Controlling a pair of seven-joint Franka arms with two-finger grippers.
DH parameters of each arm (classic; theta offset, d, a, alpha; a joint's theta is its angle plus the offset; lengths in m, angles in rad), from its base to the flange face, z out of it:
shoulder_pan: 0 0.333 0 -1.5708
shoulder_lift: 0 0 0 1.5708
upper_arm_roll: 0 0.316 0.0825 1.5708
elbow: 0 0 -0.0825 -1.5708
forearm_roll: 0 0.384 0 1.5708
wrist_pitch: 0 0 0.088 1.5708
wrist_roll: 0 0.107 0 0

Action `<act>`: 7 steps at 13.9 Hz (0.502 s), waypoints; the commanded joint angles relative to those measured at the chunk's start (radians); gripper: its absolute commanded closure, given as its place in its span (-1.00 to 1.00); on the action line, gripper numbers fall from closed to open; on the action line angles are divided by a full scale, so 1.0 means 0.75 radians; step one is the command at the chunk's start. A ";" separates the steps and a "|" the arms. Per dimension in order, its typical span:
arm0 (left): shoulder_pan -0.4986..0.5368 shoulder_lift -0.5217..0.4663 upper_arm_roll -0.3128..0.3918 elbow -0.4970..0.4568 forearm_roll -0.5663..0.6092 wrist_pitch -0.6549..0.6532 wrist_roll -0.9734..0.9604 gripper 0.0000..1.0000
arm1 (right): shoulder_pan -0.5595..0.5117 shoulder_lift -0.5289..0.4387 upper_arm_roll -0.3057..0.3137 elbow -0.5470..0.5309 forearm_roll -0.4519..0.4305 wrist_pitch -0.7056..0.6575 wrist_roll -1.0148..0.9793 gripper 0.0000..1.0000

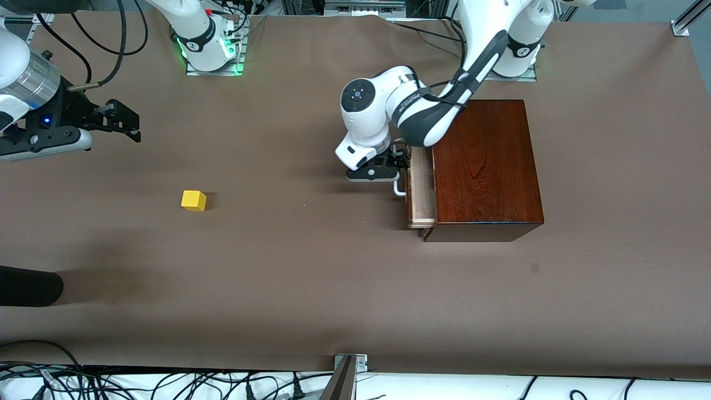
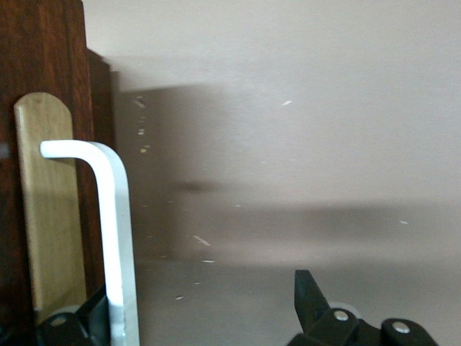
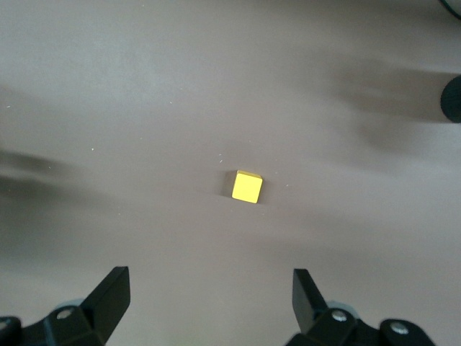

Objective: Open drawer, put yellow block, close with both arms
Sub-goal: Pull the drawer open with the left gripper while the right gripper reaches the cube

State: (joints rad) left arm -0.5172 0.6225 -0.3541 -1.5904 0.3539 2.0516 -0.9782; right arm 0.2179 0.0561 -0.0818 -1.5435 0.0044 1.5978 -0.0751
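Note:
The dark reddish-brown box (image 1: 486, 166) stands toward the left arm's end of the table. Its drawer (image 1: 422, 186) is pulled out a little, so a strip of the pale tray shows. My left gripper (image 1: 401, 161) is open at the white handle (image 1: 399, 190). In the left wrist view the handle bar (image 2: 119, 245) stands between the fingers of the left gripper (image 2: 200, 306), right beside one finger. The yellow block (image 1: 194, 200) lies on the table toward the right arm's end. My right gripper (image 1: 129, 121) is open and empty, up in the air, and its wrist view shows the block (image 3: 247, 187) ahead of the gripper (image 3: 209, 292).
A dark rounded object (image 1: 28, 286) reaches in at the table's edge, nearer the front camera than the block. Cables and a metal bracket (image 1: 349, 369) lie along the front edge. The brown table (image 1: 311, 266) spreads between block and box.

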 commanded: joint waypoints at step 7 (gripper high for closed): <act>-0.133 0.166 0.004 0.245 -0.053 0.048 -0.042 -1.00 | -0.014 0.101 0.003 0.013 0.021 0.111 -0.033 -1.00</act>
State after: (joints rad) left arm -0.5693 0.6707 -0.3377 -1.5117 0.3510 2.0436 -0.9967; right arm 0.2167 0.1198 -0.0824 -1.5441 0.0044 1.6820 -0.0866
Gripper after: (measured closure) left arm 0.000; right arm 0.000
